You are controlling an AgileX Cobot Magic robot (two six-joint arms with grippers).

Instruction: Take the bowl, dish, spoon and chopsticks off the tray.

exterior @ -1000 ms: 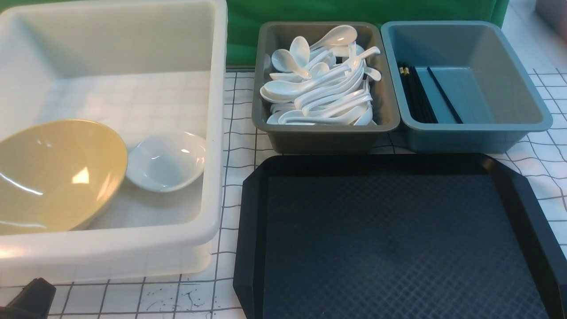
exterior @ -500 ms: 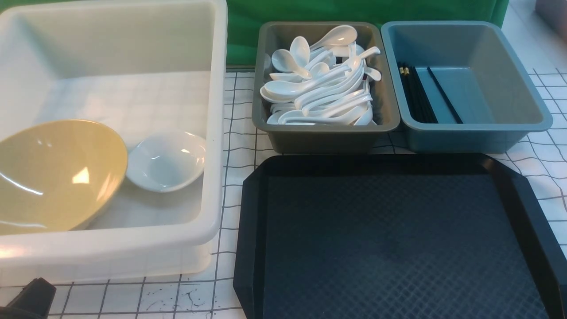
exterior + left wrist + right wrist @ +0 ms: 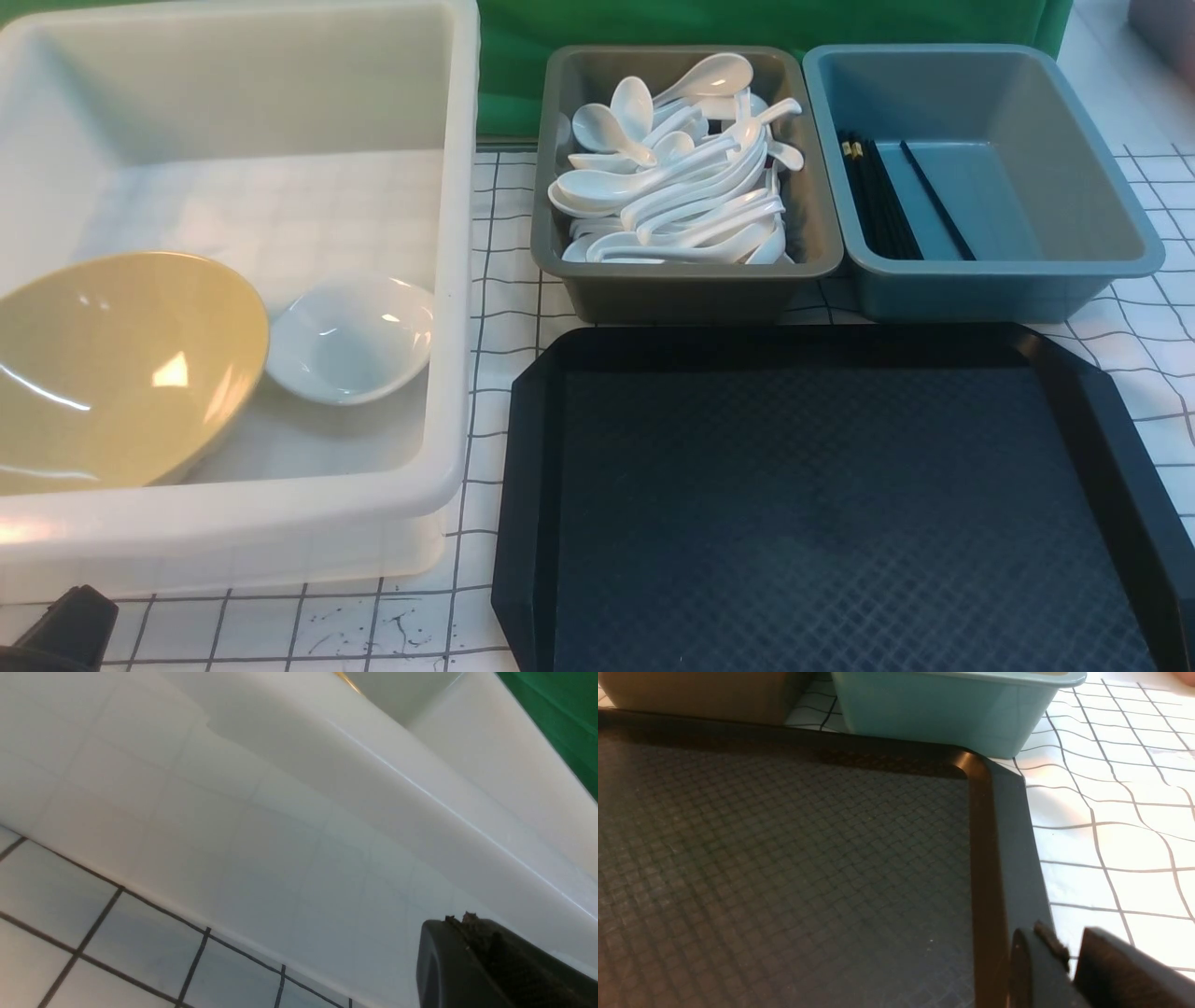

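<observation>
Now tray (image 3: 840, 523) bare; left gripper (image 3: 472, 926) pinched closed, right gripper (image 3: 1069, 956) slightly parted (holding nothing).

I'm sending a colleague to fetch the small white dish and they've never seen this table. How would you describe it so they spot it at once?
Start at the big translucent white tub on the left of the table. Inside it, at the near end, lies a large mustard-yellow bowl; the dish sits right beside that bowl, toward the tub's right wall. It is the only small, shallow, glossy white piece in there.
</observation>
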